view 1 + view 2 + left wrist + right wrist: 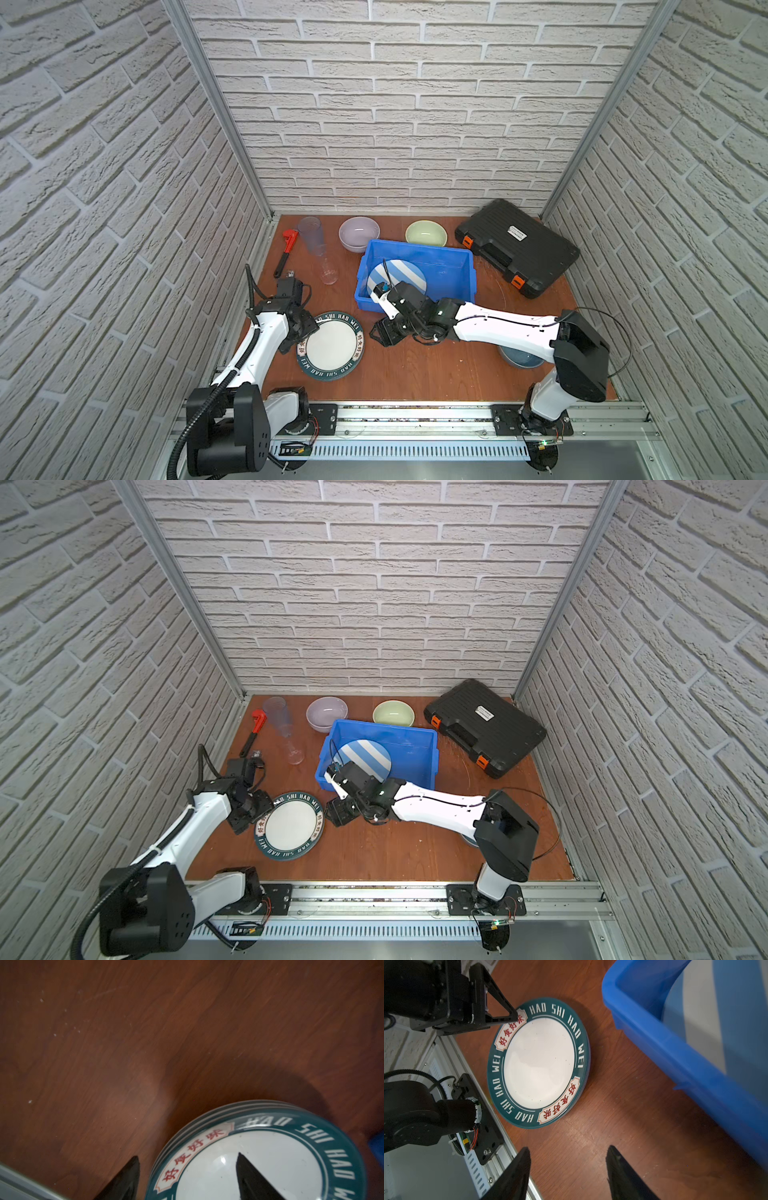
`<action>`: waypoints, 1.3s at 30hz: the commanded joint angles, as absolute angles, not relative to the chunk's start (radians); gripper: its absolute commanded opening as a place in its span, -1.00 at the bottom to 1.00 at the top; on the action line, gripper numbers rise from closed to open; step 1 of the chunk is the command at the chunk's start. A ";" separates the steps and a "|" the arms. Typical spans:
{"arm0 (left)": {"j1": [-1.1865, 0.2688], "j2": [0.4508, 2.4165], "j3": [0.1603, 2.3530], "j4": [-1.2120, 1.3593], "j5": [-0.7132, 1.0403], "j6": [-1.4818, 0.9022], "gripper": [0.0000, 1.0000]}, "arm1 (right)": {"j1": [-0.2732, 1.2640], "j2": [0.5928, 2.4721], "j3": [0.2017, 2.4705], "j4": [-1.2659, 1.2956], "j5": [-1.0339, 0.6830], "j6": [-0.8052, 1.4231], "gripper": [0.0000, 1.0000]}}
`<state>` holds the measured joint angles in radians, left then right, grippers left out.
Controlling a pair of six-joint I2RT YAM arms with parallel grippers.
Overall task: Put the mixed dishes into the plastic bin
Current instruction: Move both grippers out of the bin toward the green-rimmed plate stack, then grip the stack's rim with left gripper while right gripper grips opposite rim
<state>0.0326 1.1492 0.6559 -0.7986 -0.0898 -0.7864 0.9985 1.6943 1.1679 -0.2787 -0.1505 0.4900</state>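
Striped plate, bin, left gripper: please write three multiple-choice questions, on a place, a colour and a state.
1. The striped plate is: A inside the bin; B beside it; C beneath it.
2. The bin is: A red; B blue; C green.
3. The left gripper is: A shut; B holding the striped plate; C open.
Answers: A, walls surround it; B, bright blue walls; C, fingers apart astride the lettered plate's rim.
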 commanded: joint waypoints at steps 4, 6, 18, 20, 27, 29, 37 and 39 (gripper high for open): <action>0.040 1.156 0.575 -0.644 -0.105 -0.811 0.45 | 1.045 1.812 1.167 -0.122 -0.120 0.551 0.24; 0.041 1.147 0.555 -0.613 -0.079 -0.796 0.42 | 1.047 1.853 1.176 -0.095 -0.109 0.565 0.24; 0.006 1.011 0.408 -0.511 0.067 -0.796 0.11 | 1.054 2.019 1.258 -0.036 -0.063 0.604 0.23; -0.009 0.984 0.392 -0.513 0.065 -0.802 0.06 | 1.058 2.038 1.274 -0.050 -0.054 0.606 0.20; -0.074 0.954 0.388 -0.542 0.061 -0.835 -0.04 | 1.081 2.022 1.261 -0.064 -0.045 0.615 -0.07; -0.095 0.954 0.395 -0.561 0.060 -0.850 -0.05 | 1.091 2.000 1.250 -0.073 -0.041 0.618 -0.13; -0.199 0.920 0.426 -0.651 0.054 -0.931 -0.09 | 1.134 1.914 1.228 -0.160 -0.011 0.624 -0.25; -0.224 0.909 0.435 -0.678 0.049 -0.946 -0.10 | 1.141 1.902 1.219 -0.175 -0.007 0.628 -0.27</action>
<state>-0.1806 0.9180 0.4198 -0.6163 -0.0521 -0.8932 1.0695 1.9503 1.2274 -0.1963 0.0490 0.6746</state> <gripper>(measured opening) 0.455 0.406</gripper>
